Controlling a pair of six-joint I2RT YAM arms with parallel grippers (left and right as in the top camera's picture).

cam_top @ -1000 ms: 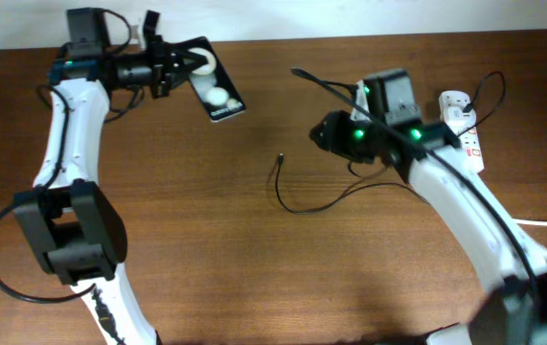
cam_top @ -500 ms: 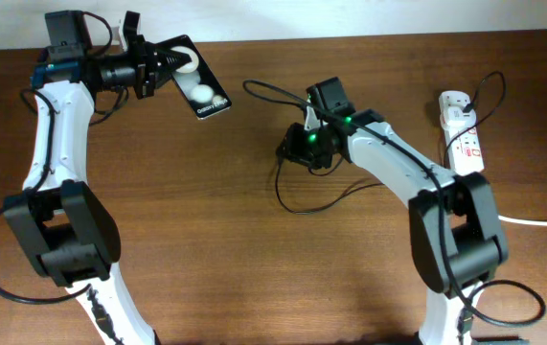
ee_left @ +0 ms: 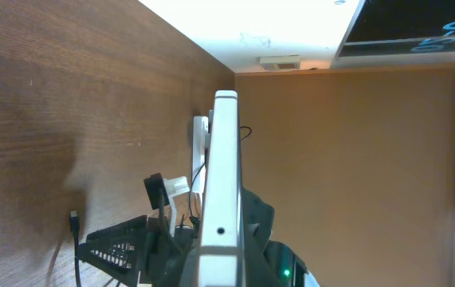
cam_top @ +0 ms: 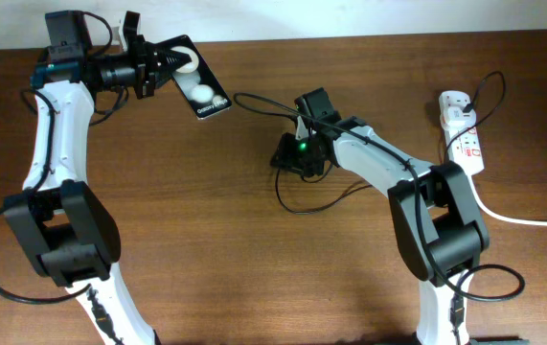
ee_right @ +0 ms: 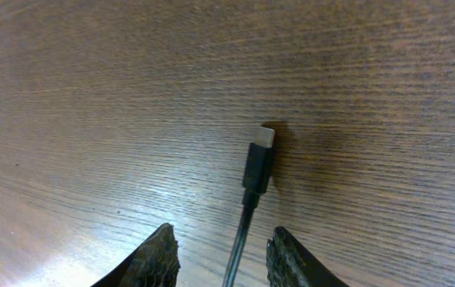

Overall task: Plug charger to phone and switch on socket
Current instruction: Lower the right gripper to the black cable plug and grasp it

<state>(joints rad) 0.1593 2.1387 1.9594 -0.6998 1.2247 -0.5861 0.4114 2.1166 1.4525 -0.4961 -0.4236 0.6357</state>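
Note:
My left gripper [cam_top: 163,65] is shut on the black phone [cam_top: 201,88] and holds it above the far left of the table, white patches and lettering up. In the left wrist view the phone [ee_left: 221,183] shows edge-on between the fingers. The charger's black cable [cam_top: 326,199] loops on the table; its connector tip [ee_right: 260,163] lies flat on the wood. My right gripper [ee_right: 221,249] is open, its two fingers either side of the cable just behind the tip, not touching it. In the overhead view the right gripper [cam_top: 283,158] covers the tip. The white socket [cam_top: 463,129] lies at the far right.
The thick white cord [cam_top: 532,222] runs from the socket off the right edge. A thin black cable arcs from the socket's plug block [cam_top: 455,101]. The table's far edge meets a white wall behind the left arm.
My right gripper has moved down and a little left to just over the charger's connector tip. The left gripper shifted slightly left with the phone, then stayed still.

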